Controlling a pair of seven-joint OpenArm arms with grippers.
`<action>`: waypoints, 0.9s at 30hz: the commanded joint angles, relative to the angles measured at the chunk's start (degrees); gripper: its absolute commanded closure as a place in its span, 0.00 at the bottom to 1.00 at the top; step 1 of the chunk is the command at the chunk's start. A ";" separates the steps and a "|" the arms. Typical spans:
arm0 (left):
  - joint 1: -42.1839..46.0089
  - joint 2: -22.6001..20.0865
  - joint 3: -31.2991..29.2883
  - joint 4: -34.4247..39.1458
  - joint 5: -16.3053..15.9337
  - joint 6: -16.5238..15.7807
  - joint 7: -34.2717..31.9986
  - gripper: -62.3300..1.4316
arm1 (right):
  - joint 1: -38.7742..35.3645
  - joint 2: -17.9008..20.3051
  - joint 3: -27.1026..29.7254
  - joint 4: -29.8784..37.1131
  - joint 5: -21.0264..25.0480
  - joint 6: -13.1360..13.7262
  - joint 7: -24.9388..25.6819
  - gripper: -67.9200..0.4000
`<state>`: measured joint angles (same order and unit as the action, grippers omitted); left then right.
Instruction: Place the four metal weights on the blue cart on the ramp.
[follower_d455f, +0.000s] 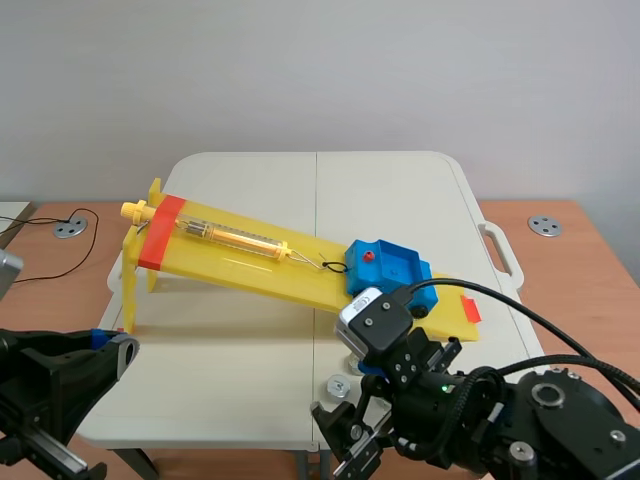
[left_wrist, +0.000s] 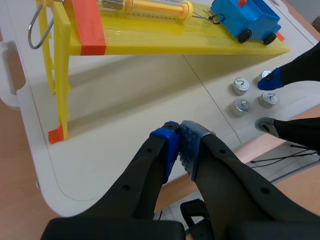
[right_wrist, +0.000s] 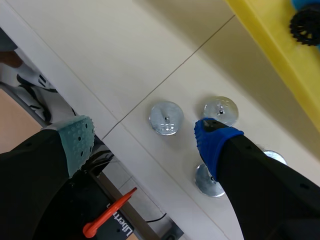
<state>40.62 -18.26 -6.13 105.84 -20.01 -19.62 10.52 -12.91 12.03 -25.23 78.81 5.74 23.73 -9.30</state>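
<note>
The blue cart (follower_d455f: 385, 268) stands near the low end of the yellow ramp (follower_d455f: 220, 262), hooked to a yellow spring scale (follower_d455f: 240, 237). Several metal weights lie on the white table in front of the ramp's low end; three are weight (right_wrist: 166, 118), weight (right_wrist: 221, 110) and weight (right_wrist: 209, 181). My right gripper (right_wrist: 145, 137) is open just above them. Its blue pad (right_wrist: 215, 140) is among the weights and its grey-green pad (right_wrist: 75, 137) is out past the table edge. Nothing is held. My left gripper (left_wrist: 181, 145) is shut on nothing, well above the table's near left part.
The ramp stands on yellow legs (left_wrist: 62, 95) at its high end, with red tape (follower_d455f: 160, 230) across it. The white table (follower_d455f: 250, 380) has a handle (follower_d455f: 500, 250) on its right side and rests on a wooden desk with a cable (follower_d455f: 60, 255) at the left.
</note>
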 joint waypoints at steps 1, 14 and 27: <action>0.13 0.33 -0.74 3.54 -4.24 -1.14 -5.95 0.90 | 5.01 -1.36 -0.46 1.31 1.92 0.28 6.23 0.40; 0.13 0.35 -0.74 3.54 -4.24 -1.14 -5.97 0.90 | 6.93 -4.00 -2.51 -1.70 -0.24 0.26 7.37 0.40; 0.11 0.48 -0.74 3.54 -4.24 -1.14 -5.97 0.90 | 7.52 -4.98 -3.45 -3.45 -1.73 -0.20 9.05 0.40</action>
<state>40.62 -18.26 -6.13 105.84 -20.01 -19.62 10.52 -10.33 8.88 -28.32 73.23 2.94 23.70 -8.86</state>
